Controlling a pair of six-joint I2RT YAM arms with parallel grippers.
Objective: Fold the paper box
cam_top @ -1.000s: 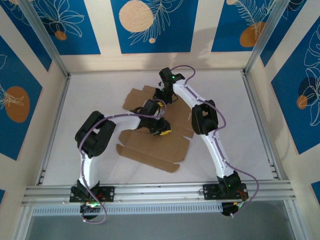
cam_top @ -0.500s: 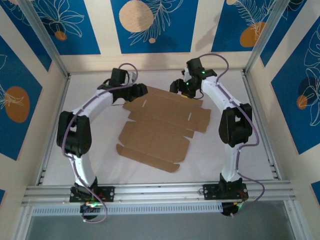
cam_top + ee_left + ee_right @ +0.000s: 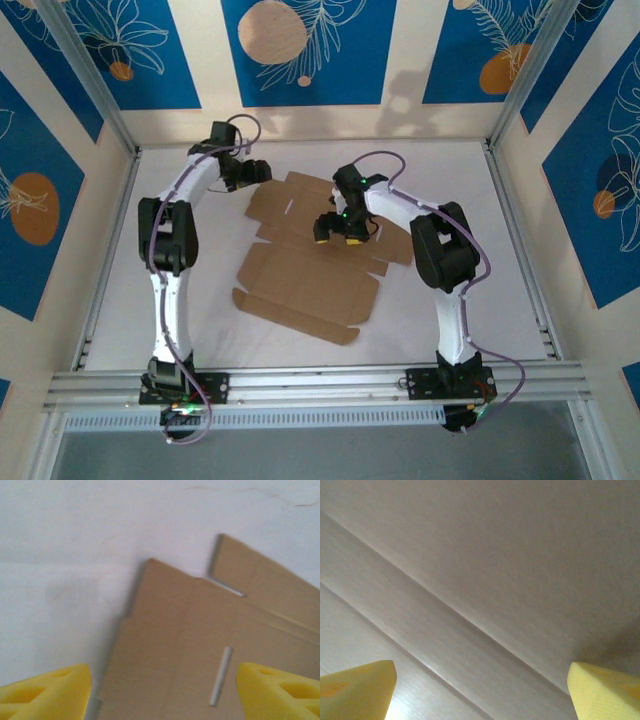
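Sheet: the paper box (image 3: 310, 270) lies open and flat on the white table (image 3: 480, 190), with no panel raised. I judge the folding hardly begun.
Risk, slip: the box is not held down. If I push sideways on it with either pincer, the whole sheet may skate across the table rather than bend.
Risk, missed edge: the far-left corner of the box sits flush on the table. A fingertip coming down there may ride over the edge instead of getting under it, so the flap would stay flat.
Risk, wrong bend: lifting by the corner alone may buckle the board off its score line, or crumple it near the slit (image 3: 220, 675) just inside that corner.
Risk, crush: my right pincer is very close above the middle of the box. Too much downward travel would dent the panel beside the crease (image 3: 445, 610).
Left pincer (image 3: 255, 172): spread wide, holding nothing. It is at the far-left corner of the box, and in the wrist view that corner and the slit lie between my yellow fingertips (image 3: 50, 692). I cannot tell whether the tips touch the board.
Right pincer (image 3: 338, 228): also spread wide and gripping nothing, over the centre of the box with bare cardboard and its crease between the tips. Contact with the surface: cannot tell.
Arms: well apart across the far half of the box.
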